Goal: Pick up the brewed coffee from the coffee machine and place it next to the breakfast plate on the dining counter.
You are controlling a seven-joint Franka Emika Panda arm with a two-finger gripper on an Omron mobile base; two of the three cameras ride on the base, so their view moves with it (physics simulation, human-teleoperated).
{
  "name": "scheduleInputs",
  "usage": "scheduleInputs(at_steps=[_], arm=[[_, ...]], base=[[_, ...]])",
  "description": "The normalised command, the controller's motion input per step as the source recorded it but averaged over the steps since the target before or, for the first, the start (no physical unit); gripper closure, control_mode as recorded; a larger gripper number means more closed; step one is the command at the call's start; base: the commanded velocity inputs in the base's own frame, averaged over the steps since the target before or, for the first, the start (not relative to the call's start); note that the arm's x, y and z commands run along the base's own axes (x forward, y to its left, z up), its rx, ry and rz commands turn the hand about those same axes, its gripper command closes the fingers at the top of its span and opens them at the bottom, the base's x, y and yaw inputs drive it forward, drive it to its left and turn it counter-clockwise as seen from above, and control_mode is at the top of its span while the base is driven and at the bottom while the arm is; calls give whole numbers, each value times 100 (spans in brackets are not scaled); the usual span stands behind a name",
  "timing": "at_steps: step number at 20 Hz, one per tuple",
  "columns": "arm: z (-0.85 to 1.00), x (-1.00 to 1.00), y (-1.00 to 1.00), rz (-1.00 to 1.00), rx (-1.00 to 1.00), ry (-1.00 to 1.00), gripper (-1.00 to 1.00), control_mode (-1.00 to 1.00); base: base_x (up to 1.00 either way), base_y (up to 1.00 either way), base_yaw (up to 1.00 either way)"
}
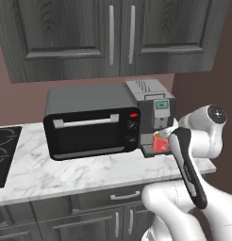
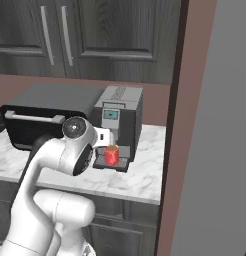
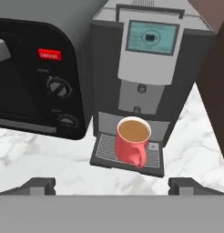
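Observation:
The red mug with brown coffee stands upright on the dark drip tray of the grey-silver coffee machine, its handle turned toward the hand camera. My gripper is open, its two dark fingertips spread wide, a short way in front of the mug with nothing between them. From the base, the mug sits under the machine, partly covered by my arm. The breakfast plate and the dining counter are out of view.
A wide black toaster oven stands tight against the machine's left side on the marble counter. A black cooktop lies at the far left. A brown wall panel rises close on the right; dark cabinets hang above.

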Motion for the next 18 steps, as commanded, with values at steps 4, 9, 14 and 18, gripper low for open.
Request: scheduleInputs(at_steps=[4, 9, 14, 18], arm=[[-3, 0, -37, 4, 9, 11, -100, -100], [-23, 12, -27, 7, 5, 15, -100, -100], [-37, 28, -16, 7, 0, 10, -100, -100], [-36, 44, 0, 4, 0, 6, -100, -100]], base=[[0, 0, 0], [0, 0, 0], [0, 0, 0], [0, 0, 0]])
